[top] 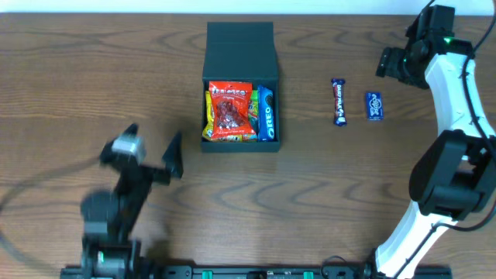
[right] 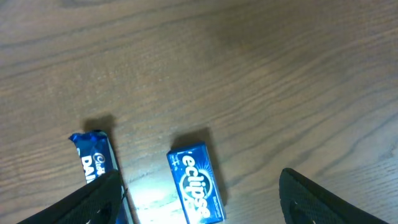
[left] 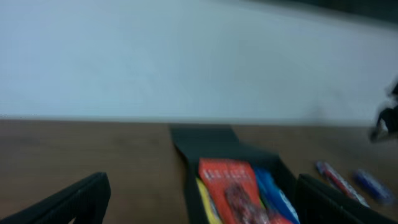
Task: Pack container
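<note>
Risks: the right gripper (top: 387, 63) hangs spread wide and empty at the far right of the desk (top: 77, 77), just above the blue gum pack (top: 375, 105). The pack is flat and low, so the fingers could slide over it or pinch only a corner. The chocolate bar (top: 339, 101) lies near on its left, and wide fingers coming down off-centre might knock or drag it.

The left gripper (top: 151, 146) is also spread wide and empty at near left. It's blurred in the overhead view and pointed at the box, so a swing further right could clip the box and shove it.

The container (top: 240, 147) sits mid-desk, toward the far side, with its lid flap laid open on the far side. Inside, a red snack bag (top: 229, 108) is on top and fills most of the opening. An Oreo packet (top: 265, 112) stands along the right wall, and yellow and green packet edges show underneath. It looks nearly full. Two more items may ride high and stop the lid from closing.
</note>
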Controlling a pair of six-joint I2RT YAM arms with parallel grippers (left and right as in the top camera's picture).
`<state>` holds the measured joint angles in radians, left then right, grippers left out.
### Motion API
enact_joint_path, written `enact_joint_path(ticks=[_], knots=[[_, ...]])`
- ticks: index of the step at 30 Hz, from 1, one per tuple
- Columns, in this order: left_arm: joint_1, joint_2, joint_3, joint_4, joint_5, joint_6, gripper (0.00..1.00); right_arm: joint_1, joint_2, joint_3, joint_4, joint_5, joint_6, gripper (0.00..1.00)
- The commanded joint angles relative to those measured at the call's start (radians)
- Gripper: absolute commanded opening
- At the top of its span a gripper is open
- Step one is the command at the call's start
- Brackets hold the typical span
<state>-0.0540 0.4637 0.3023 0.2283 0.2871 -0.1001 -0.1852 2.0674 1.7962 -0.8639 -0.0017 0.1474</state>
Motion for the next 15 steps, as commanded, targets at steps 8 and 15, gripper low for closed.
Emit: enact_joint_path(ticks=[8,15], knots=[[-0.081,0.972,0.809,-0.416,0.16,0.219,0.95,-0.005,-0.008,0.002,-0.023,-0.039,-0.014,0.84],[-0.097,1.229,0.877,-0.264,0.393,0.122,0.95,-0.004,-0.008,0.002,-0.057,-0.059,-0.014,0.84]])
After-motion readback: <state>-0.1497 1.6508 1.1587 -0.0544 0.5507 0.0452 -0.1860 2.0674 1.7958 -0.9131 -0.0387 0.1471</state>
